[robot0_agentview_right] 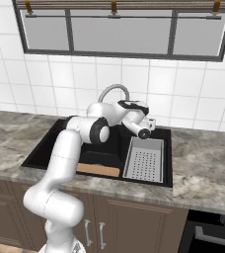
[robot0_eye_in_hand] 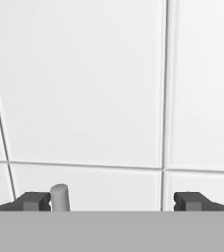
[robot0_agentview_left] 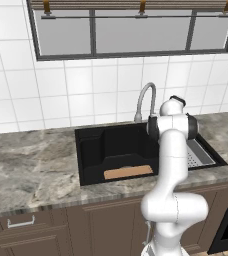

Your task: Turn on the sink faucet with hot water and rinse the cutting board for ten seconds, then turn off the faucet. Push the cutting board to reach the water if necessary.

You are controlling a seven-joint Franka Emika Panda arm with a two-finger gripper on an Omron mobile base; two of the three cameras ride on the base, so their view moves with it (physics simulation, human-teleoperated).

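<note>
Cutting board [robot0_agentview_left: 128, 172] lies flat on the floor of the sink [robot0_agentview_left: 93, 150], toward the front wall, its right end visible just left of the arm in the left base view; in the right base view it shows as a tan strip at the near edge of the basin. No stream visible at the spout. Sink faucet [robot0_agentview_left: 145, 100] arches up from the back rim against the tile wall [robot0_agentview_left: 76, 90]. Grey perforated drain tray [robot0_agentview_right: 144, 159] sits in the right part of the sink. Gripper [robot0_agentview_right: 149, 124] hangs above the back of the sink, just right of the faucet, pointed at the wall. Jaws released, spread wide, nothing gripped between them. Hand view: a small grey cylinder end [robot0_eye_in_hand: 60, 197] rises just inside the left fingertip [robot0_eye_in_hand: 33, 201]; cannot tell if touching. Marble-grey counter [robot0_agentview_left: 26, 170] surrounds the sink; window [robot0_agentview_left: 131, 30] above.
</note>
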